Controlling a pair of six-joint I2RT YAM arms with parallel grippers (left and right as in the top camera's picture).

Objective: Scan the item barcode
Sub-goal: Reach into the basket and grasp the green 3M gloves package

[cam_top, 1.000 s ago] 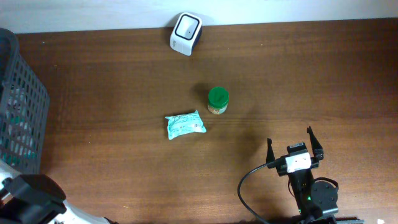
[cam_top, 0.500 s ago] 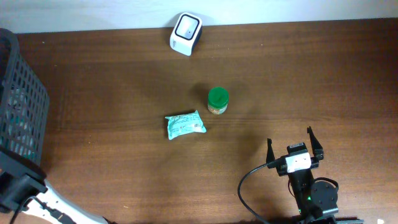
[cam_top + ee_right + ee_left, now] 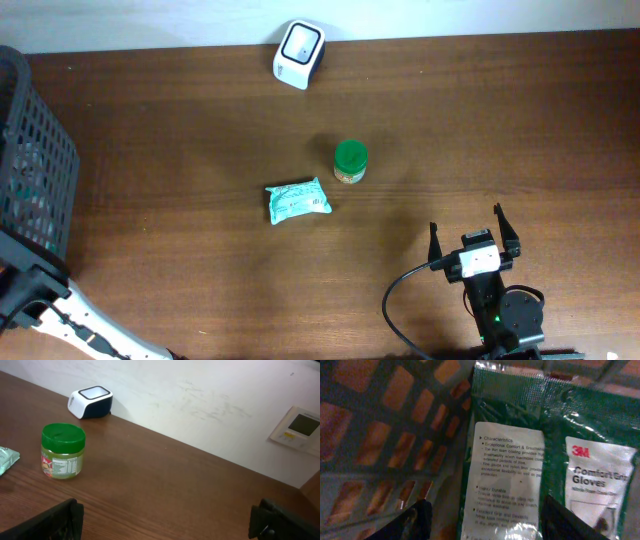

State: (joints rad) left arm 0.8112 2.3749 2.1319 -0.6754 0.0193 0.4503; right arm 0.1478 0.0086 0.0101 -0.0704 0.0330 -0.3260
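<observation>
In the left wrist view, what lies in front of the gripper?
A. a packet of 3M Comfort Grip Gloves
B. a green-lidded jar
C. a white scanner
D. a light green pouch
A: the gloves packet with its 3M label fills that view beside the basket mesh; the jar, scanner and pouch lie outside the basket.

The work surface is a dark brown wooden table (image 3: 180, 250) with visible grain, evenly lit and showing only soft shadows. A white wall (image 3: 200, 390) with faint scuff marks runs along the table's far edge. A pale wall panel (image 3: 299, 427) with a small grey display, possibly a thermostat, is mounted on that wall toward the right.
</observation>
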